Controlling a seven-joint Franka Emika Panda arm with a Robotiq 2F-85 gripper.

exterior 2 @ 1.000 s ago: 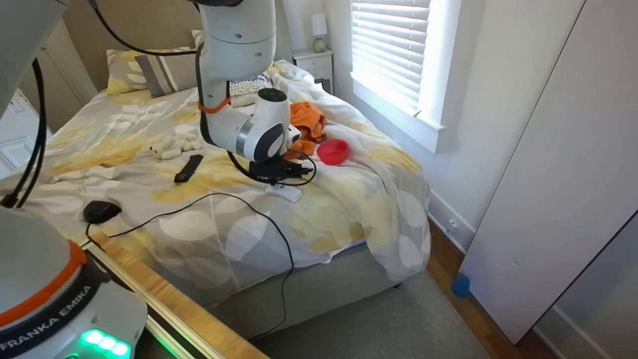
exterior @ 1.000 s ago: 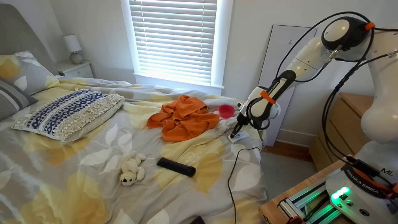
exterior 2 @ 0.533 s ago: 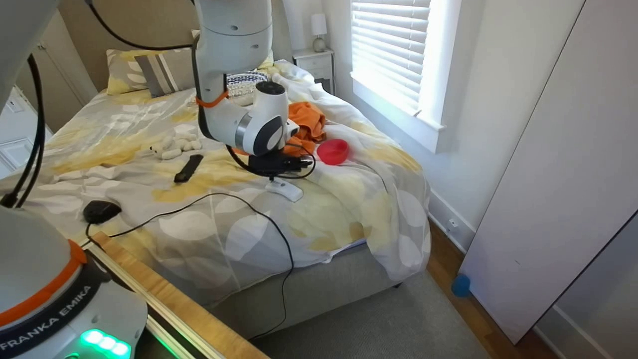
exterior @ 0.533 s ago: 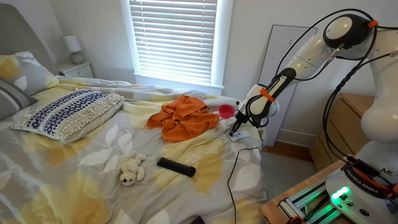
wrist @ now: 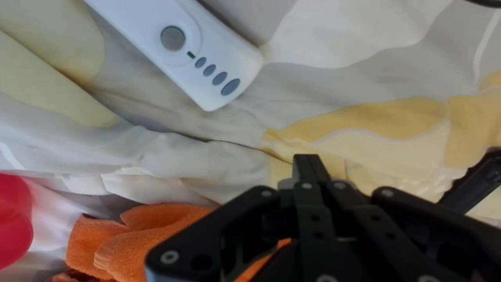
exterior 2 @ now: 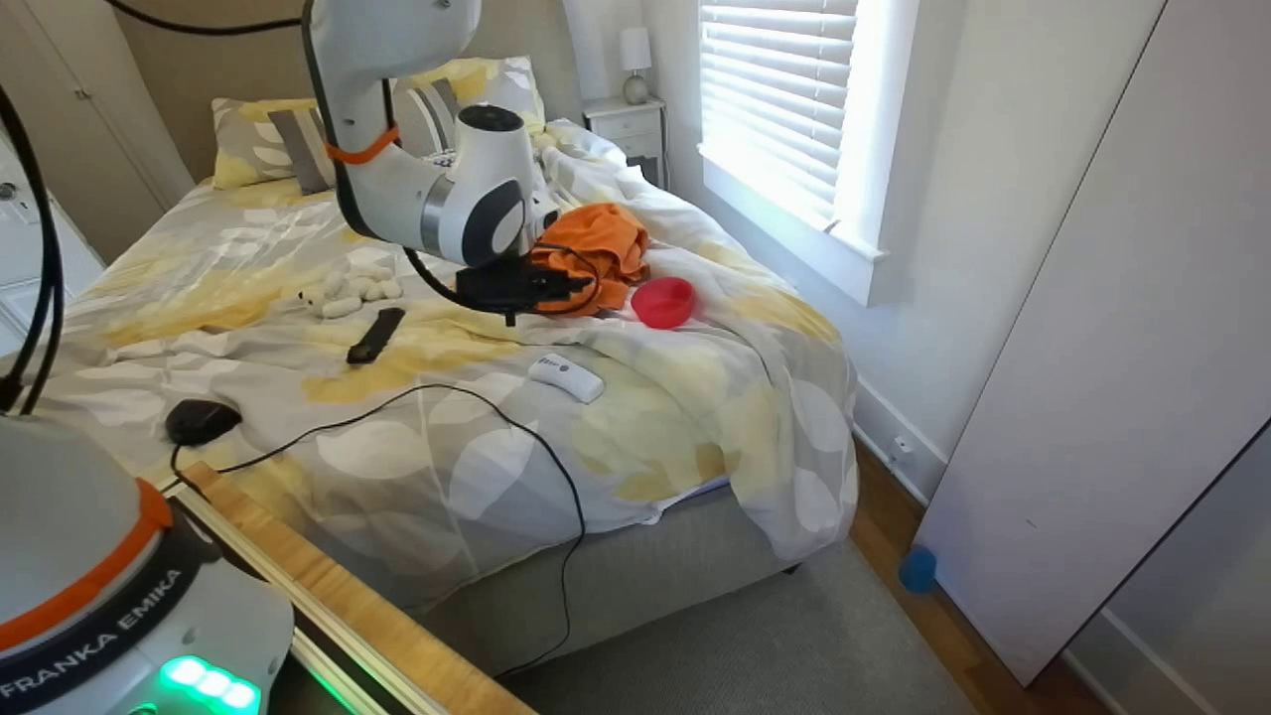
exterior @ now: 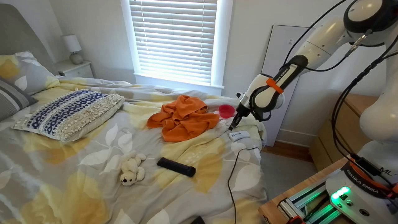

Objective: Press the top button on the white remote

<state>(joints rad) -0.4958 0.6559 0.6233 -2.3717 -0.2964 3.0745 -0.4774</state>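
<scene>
White-cased with black joints, standing as one arm (exterior: 323, 46) on a base (exterior: 363, 199) beside the leaf-print bed serving as worktop (exterior: 77, 193). Showing three green lights (exterior 2: 211, 683) on the base. Standing bent at a raised elbow (exterior: 367, 14) in the upper right of an exterior view, then slanting down and leftward to the wrist (exterior: 266, 98). Holding the tool (exterior: 230, 128) tilted down and leftward; in an exterior view, pointing the fingertips (exterior 2: 510, 320) down over the worktop. Holding both fingers (wrist: 315, 166) side by side in the wrist view, looking pressed together and gripping nothing. Hanging apart from the white remote (wrist: 182, 49), leaving fabric in view between; leaving height over the worktop hard to tell.

Regarding the white remote: lying face up on the worktop, near the end away from the pillow (exterior: 70, 115), and running out of the top edge of the wrist view. Carrying a round grey button (wrist: 172, 38), a small green mark (wrist: 191, 55) and a row of four oval grey buttons (wrist: 219, 78).

Regarding the red bowl (exterior: 226, 111): sitting near the white remote, just beside a crumpled orange cloth (exterior: 183, 119). Regarding the black remote (exterior: 176, 167): lying well apart from the white remote, near a white plush toy (exterior: 133, 168). Regarding the black cable (exterior 2: 582, 521): trailing across the worktop and over its side.
</scene>
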